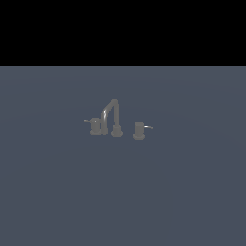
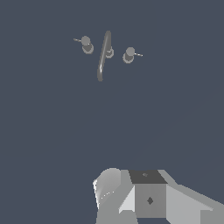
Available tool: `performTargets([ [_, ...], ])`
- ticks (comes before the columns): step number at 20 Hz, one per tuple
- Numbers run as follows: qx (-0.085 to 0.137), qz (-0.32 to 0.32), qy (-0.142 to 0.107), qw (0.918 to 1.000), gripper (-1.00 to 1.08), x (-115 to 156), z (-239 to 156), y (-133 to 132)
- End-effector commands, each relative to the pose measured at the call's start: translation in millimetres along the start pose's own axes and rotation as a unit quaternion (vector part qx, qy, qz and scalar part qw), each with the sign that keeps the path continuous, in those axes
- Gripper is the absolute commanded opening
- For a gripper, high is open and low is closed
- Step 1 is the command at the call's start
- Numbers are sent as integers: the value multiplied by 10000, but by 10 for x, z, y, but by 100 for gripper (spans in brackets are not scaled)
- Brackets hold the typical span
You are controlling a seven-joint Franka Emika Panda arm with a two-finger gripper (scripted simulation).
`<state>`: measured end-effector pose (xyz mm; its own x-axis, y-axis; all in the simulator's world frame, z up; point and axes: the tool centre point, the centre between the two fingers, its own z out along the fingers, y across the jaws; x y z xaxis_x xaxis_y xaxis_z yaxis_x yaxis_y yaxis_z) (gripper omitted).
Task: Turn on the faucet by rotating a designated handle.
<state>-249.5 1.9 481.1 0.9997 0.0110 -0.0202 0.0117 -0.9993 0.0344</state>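
On the flat slate-blue desk well ahead of me stands one dull-grey metal faucet, one arched spout and two stubby cylindrical knobs, my handle being the dull-levered one; whether my jaws are parted I cannot tell.

This is no real room but a bare simulated scene. A flat, even slate-blue desk fills the exterior view up to a straight edge, and above that edge everything is plain black, with no walls, windows or furniture. The surfaces are smooth and textureless, with the flat shading of a rendering. The only fixture is a small grey faucet standing alone on the desk, with no basin or counter around it. In the wrist view, blocky grey robot parts show over the same plain ground.
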Motion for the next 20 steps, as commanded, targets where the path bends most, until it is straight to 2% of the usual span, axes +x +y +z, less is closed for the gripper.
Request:
performTargets([
  [1, 0, 0, 0, 10000, -100, 0, 0, 0],
  [20, 218, 109, -48, 9997, -100, 190, 101, -59],
])
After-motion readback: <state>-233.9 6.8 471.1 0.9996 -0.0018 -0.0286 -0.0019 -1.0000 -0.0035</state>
